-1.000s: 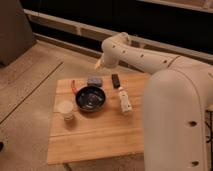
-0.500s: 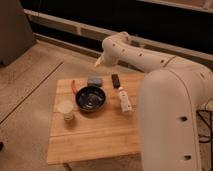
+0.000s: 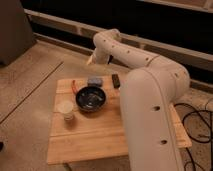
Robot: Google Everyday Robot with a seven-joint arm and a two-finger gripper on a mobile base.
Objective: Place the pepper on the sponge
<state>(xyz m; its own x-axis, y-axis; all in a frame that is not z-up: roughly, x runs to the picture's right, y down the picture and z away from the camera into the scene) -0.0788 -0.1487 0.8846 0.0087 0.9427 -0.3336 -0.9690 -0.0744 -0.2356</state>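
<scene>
the gripper [image 3: 91, 60] hangs above the far edge of the wooden table [image 3: 100, 142], at the end of the arm that reaches out from the big white body. its fingers stand apart and nothing shows between them.

the pepper [image 3: 73, 86] lies flat on the table, lower than the gripper and off to its picture-left side, a little nearer the camera. the sponge [image 3: 94, 80] sits almost straight below the gripper, just on the camera side of it. pepper and sponge are near each other but apart, so the pepper is not on the sponge. the dark bowl [image 3: 91, 98] lies beyond both as seen from the gripper, closer to the camera, with its rim near the pepper. a black bar [image 3: 116, 80] lies below the gripper to its picture-right, and a pale cup [image 3: 65, 110] stands further off past the pepper.

by my reading the step in hand is the reach for the pepper, with an empty gripper up high. the next move calls for a shift to the picture-left and a descent onto the pepper, fingers set across its thin body, not along it, and low enough to catch so flat a thing without scraping the wood. the bowl rim close by leaves little room on that side. after the grasp, only a short carry back toward the spot under the gripper's present place is needed
</scene>
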